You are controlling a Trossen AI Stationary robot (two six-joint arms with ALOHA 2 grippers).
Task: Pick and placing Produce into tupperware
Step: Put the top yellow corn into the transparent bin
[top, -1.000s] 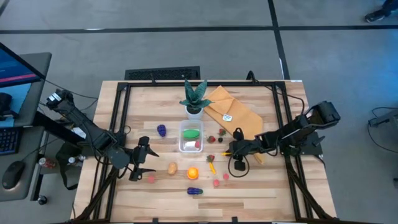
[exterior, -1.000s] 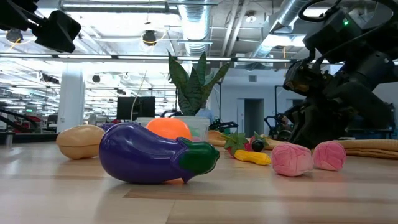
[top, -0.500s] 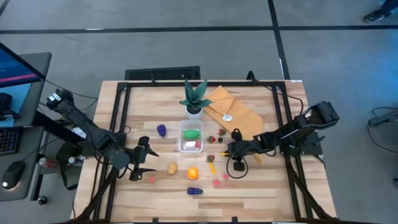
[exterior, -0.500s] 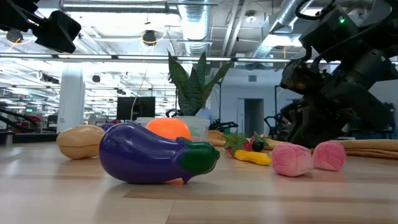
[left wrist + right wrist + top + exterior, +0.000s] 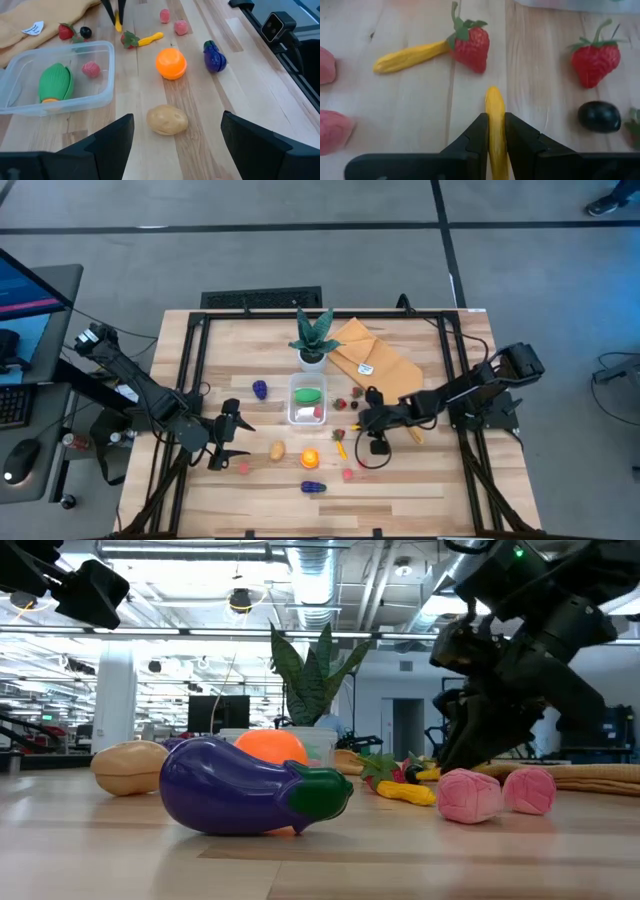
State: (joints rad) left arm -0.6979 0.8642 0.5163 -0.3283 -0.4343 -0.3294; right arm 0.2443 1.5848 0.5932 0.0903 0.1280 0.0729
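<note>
Gripping a thin yellow piece [image 5: 495,125], right gripper [image 5: 494,131] clenched near two strawberries [image 5: 470,46]. Left gripper [image 5: 232,438] spread wide, idle beside potato [image 5: 167,119]

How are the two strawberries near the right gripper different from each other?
In the right wrist view, one strawberry touches the end of a loose yellow piece; the other strawberry lies apart, beside a small black fruit. The first strawberry is close to the tip of the yellow piece clamped in the right gripper; the second lies farther off. Both are red with green tops, on the table.
</note>
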